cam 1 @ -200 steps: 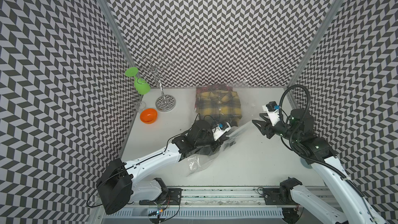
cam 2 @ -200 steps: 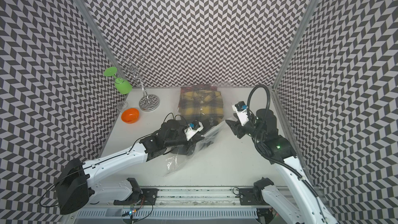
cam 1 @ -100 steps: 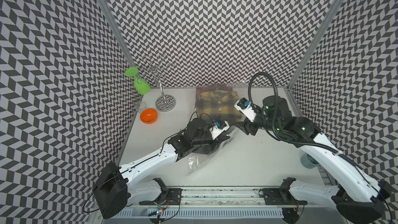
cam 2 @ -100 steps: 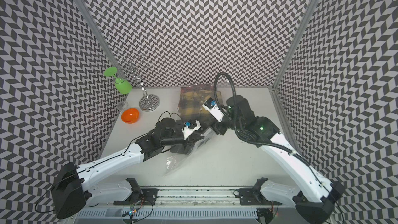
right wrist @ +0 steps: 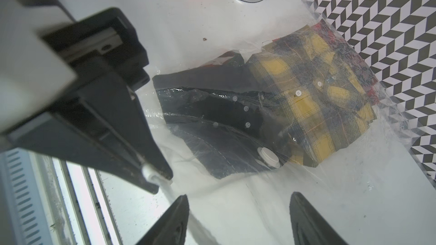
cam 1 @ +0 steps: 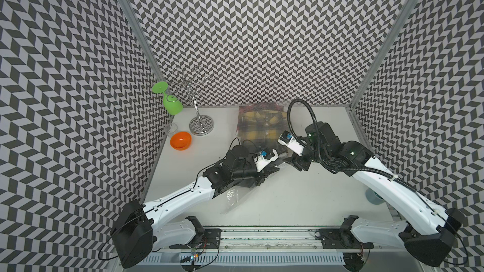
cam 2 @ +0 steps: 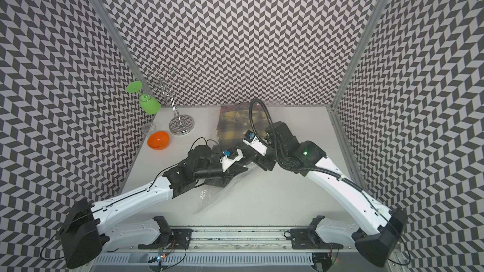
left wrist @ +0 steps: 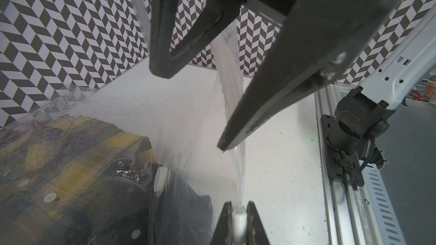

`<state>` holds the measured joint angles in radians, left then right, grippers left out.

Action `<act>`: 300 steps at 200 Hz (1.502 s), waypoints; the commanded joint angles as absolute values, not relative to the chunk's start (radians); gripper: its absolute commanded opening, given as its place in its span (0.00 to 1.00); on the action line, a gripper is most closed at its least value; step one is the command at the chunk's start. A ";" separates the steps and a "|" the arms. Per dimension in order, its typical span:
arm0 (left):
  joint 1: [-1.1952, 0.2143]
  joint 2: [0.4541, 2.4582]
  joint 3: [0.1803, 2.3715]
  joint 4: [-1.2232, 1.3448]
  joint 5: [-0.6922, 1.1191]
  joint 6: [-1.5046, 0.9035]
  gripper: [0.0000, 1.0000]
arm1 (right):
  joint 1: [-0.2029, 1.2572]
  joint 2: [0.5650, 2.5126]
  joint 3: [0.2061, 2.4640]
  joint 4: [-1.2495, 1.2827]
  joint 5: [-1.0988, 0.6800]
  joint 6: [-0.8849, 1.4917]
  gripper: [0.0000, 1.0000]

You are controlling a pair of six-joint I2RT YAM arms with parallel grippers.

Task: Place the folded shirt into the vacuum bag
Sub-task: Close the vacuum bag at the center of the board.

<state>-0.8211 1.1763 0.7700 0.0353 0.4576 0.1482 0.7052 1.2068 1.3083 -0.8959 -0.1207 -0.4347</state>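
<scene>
The vacuum bag (right wrist: 295, 180) is clear crinkly plastic lying from the back wall toward the table's middle, with a round white valve cap (right wrist: 269, 156) (left wrist: 160, 180). Under its film lie a yellow plaid folded shirt (cam 1: 258, 126) (cam 2: 233, 129) (right wrist: 318, 114) and a dark buttoned garment (right wrist: 224, 119). My left gripper (left wrist: 239, 205) (cam 1: 271, 171) (cam 2: 239, 170) is shut on the bag's whitish zip-seal edge (left wrist: 238, 220) and holds it lifted. My right gripper (right wrist: 238, 199) (cam 1: 293, 162) (cam 2: 262, 163) hangs open just beside it, its fingers (left wrist: 259, 104) apart above the bag's film.
At the back left are an orange bowl (cam 1: 180, 140), a chrome glass rack (cam 1: 201, 125) with a green wine glass (cam 1: 172, 103) hanging from it, and a clear glass (cam 1: 171, 126). A bluish cup (cam 1: 374, 196) sits at the right edge. The arm rail (cam 1: 262, 234) runs along the front.
My right arm has swung in from the right side to the bag's lifted edge next to the left gripper, its jaws opening slightly wider. The left gripper has kept its hold.
</scene>
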 commanded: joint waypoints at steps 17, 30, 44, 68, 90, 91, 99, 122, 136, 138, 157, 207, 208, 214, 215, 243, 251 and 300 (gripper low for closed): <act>-0.811 1.168 0.785 0.087 0.458 0.162 0.00 | 0.716 1.184 1.247 -0.950 -0.134 -0.452 0.67; -0.810 1.167 0.785 0.092 0.466 0.160 0.00 | 0.717 1.187 1.230 -0.948 -0.127 -0.452 0.67; -0.810 1.167 0.785 0.092 0.471 0.158 0.00 | 0.718 1.188 1.225 -0.941 -0.134 -0.450 0.67; -0.811 1.171 0.784 0.095 0.474 0.156 0.00 | 0.719 1.190 1.218 -0.924 -0.161 -0.451 0.63; -0.811 1.176 0.782 0.099 0.476 0.152 0.00 | 0.720 1.193 1.201 -0.910 -0.170 -0.449 0.54; -0.811 1.176 0.782 0.099 0.476 0.152 0.00 | 0.720 1.193 1.200 -0.909 -0.172 -0.448 0.54; -0.812 1.177 0.782 0.098 0.476 0.150 0.00 | 0.719 1.193 1.197 -0.903 -0.179 -0.448 0.50; -0.814 1.182 0.788 0.088 0.476 0.155 0.00 | 0.720 1.200 1.195 -0.901 -0.206 -0.438 0.40; -0.815 1.188 0.795 0.076 0.474 0.163 0.00 | 0.720 1.204 1.189 -0.903 -0.220 -0.433 0.36; -0.816 1.189 0.797 0.074 0.474 0.163 0.00 | 0.720 1.206 1.189 -0.903 -0.222 -0.432 0.35; -0.825 1.196 0.814 0.044 0.466 0.180 0.00 | 0.722 1.207 1.173 -0.904 -0.233 -0.422 0.32; -0.840 1.188 0.822 0.041 0.454 0.196 0.00 | 0.727 1.190 1.125 -0.876 -0.264 -0.385 0.33; -0.840 1.188 0.823 0.042 0.454 0.194 0.00 | 0.727 1.190 1.124 -0.875 -0.264 -0.384 0.33; -0.840 1.187 0.825 0.041 0.455 0.193 0.00 | 0.727 1.188 1.121 -0.870 -0.264 -0.381 0.33; -0.840 1.187 0.823 0.041 0.455 0.193 0.00 | 0.727 1.188 1.121 -0.869 -0.265 -0.381 0.33; -0.844 1.187 0.824 0.039 0.456 0.193 0.00 | 0.731 1.190 1.115 -0.853 -0.273 -0.376 0.33; -0.845 1.189 0.824 0.037 0.454 0.193 0.00 | 0.730 1.188 1.117 -0.848 -0.272 -0.374 0.31; -0.881 1.206 0.836 -0.039 0.402 0.223 0.00 | 0.729 1.173 1.158 -0.860 -0.166 -0.349 0.00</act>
<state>-0.8501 1.2026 0.7879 -0.0124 0.4118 0.1951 0.7246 1.1931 1.1290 -0.8860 -0.2298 -0.3531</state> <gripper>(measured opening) 0.110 0.054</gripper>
